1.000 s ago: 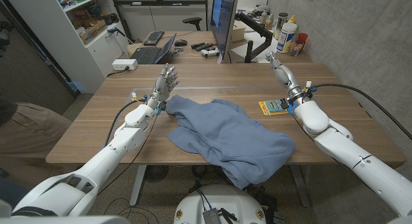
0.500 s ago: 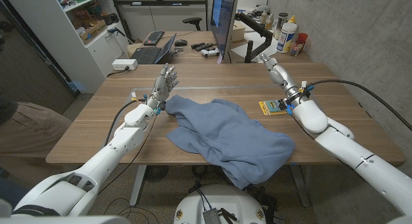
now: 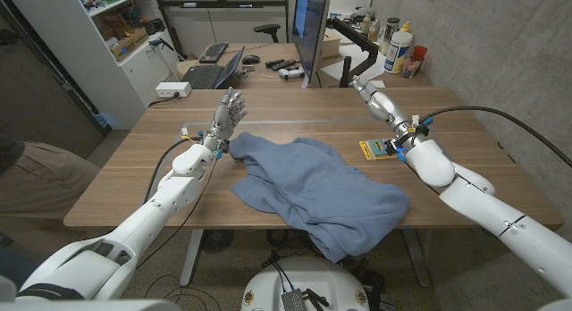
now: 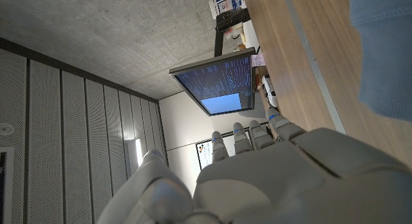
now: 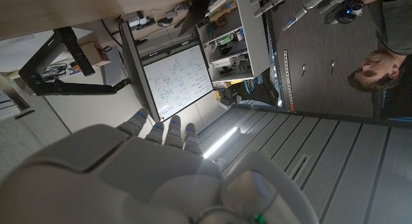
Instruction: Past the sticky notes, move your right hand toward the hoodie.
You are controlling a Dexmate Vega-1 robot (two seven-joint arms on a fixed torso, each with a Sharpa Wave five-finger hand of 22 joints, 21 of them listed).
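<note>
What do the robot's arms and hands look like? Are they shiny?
Both arms are smooth, glossy white shells with rounded segments. The left hand and right hand are pale grey-white with jointed fingers. Black cables run along each forearm, and the right wrist carries small blue and orange fittings.

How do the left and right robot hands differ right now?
The left robot hand is at the hoodie's far-left edge; the right robot hand is out past the sticky notes, well away from the cloth. The left points roughly straight away from the robot; the right angles in toward the table's middle. Both are raised, holding nothing, fingers extended.
</note>
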